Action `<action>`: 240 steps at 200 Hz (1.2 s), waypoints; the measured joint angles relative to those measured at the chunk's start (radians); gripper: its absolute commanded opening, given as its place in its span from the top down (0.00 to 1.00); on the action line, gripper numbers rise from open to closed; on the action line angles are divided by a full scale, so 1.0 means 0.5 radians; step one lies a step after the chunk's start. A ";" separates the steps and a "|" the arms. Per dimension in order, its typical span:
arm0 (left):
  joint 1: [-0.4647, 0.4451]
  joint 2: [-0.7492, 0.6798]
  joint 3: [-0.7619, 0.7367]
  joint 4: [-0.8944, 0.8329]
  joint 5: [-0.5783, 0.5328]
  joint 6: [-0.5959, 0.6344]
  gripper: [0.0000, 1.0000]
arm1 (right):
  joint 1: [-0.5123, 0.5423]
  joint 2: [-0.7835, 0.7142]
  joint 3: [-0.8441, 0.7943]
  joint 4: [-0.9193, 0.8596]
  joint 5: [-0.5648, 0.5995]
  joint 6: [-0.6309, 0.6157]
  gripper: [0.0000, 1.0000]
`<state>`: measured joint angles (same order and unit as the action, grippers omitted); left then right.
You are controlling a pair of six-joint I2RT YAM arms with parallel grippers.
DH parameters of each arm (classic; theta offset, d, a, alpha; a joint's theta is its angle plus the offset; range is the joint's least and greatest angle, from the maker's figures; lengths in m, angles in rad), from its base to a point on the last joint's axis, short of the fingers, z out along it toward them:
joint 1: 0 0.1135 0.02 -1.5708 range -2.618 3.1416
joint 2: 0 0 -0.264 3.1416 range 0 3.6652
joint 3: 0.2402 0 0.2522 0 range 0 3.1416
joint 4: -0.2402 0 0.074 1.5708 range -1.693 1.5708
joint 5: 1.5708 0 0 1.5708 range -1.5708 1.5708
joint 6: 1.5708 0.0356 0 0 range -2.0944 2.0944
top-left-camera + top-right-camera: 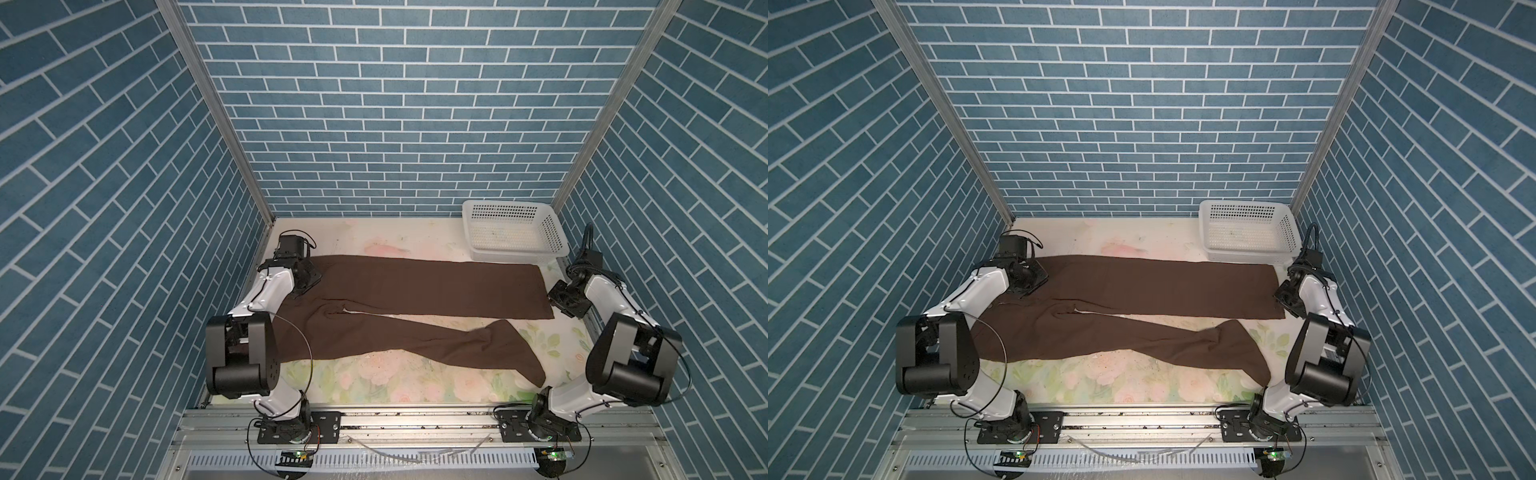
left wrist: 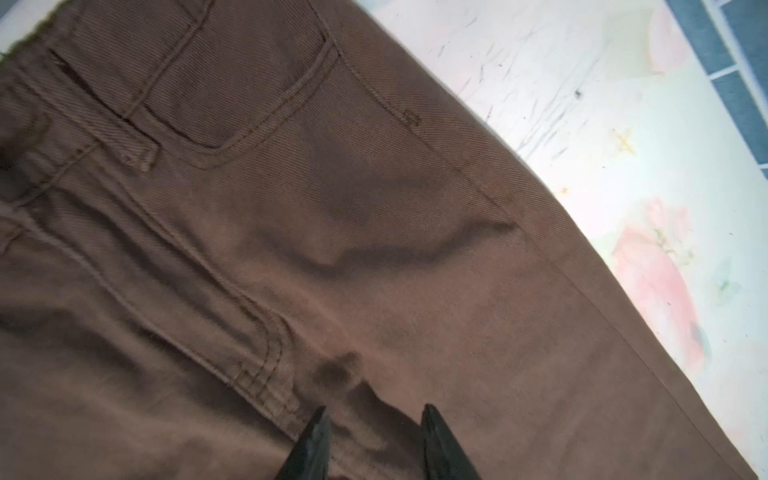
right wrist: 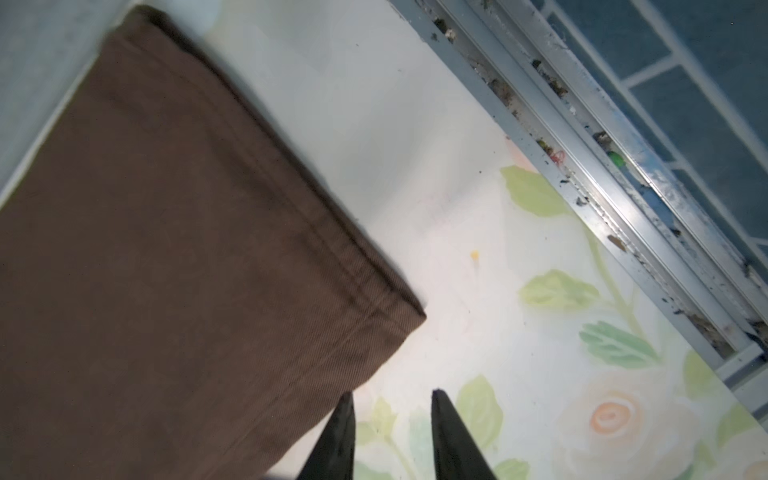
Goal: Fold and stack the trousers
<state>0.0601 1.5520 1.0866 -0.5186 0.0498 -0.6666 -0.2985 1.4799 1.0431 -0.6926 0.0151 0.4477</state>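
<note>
Lying under left tool (image 2: 374, 411), just beside right tool (image 3: 390, 399): trousers (image 1: 415, 286).

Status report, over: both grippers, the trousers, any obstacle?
Left gripper open over trousers, waist end. Right gripper open, empty, beside far leg's hem. Trousers unfolded, legs spread apart. Basket close behind far leg; nothing on cloth.

White perforated plastic basket (image 1: 509, 216), rectangular, upright on far right corner of table, near back wall; same in both top views. Pale floral-print table cover (image 1: 395, 382), pink roses, green leaves, colours faded toward far side. Left wrist view: dark scuff marks on cover. Right wrist view: small yellow speck (image 3: 474, 254) on cover; grey aluminium side rail (image 3: 602, 187), debris in groove. Blue brick-pattern walls (image 1: 395, 104) on three sides. Aluminium front rail (image 1: 415, 419); slotted white cable duct (image 1: 415, 459) beyond it, nearer camera.
</note>
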 measured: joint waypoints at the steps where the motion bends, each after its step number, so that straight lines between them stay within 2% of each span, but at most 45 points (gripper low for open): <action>1: 0.000 -0.009 -0.006 0.000 0.002 0.000 0.62 | 0.003 -0.018 -0.008 0.001 -0.007 0.000 0.67; 20: 0.000 -0.111 -0.090 -0.008 0.008 0.001 0.62 | 0.085 -0.234 -0.151 0.001 -0.095 0.005 0.60; 40: 0.000 -0.187 -0.153 -0.050 0.008 0.002 0.60 | 0.326 -0.327 -0.312 0.002 -0.172 0.024 0.54; 56: 0.000 -0.240 -0.199 -0.084 0.005 0.008 0.52 | 0.542 -0.305 -0.420 0.030 -0.236 0.037 0.52; 73: 0.000 -0.305 -0.253 -0.127 -0.001 0.016 0.44 | 0.653 -0.260 -0.512 0.075 -0.302 0.056 0.50; 92: 0.001 -0.399 -0.331 -0.166 -0.009 0.016 0.38 | 0.712 -0.216 -0.581 0.150 -0.349 0.070 0.49; 149: 0.056 -0.634 -0.639 -0.253 -0.031 -0.016 0.31 | 0.880 -0.157 -0.628 0.357 -0.428 0.092 0.49; 167: 0.076 -0.654 -0.696 -0.282 -0.050 -0.035 0.27 | 0.880 -0.133 -0.640 0.382 -0.416 0.101 0.49; 219: 0.163 -0.642 -0.840 -0.311 -0.062 -0.081 0.14 | 0.884 -0.079 -0.630 0.367 -0.283 0.140 0.40; 240: 0.174 -0.582 -0.874 -0.297 -0.059 -0.085 0.12 | 0.890 -0.018 -0.578 0.332 -0.266 0.144 0.53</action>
<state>0.1471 1.2610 0.6495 -0.6670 0.0204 -0.7090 0.1463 1.4708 0.7544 -0.5266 -0.1177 0.5198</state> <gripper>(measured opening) 0.872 0.554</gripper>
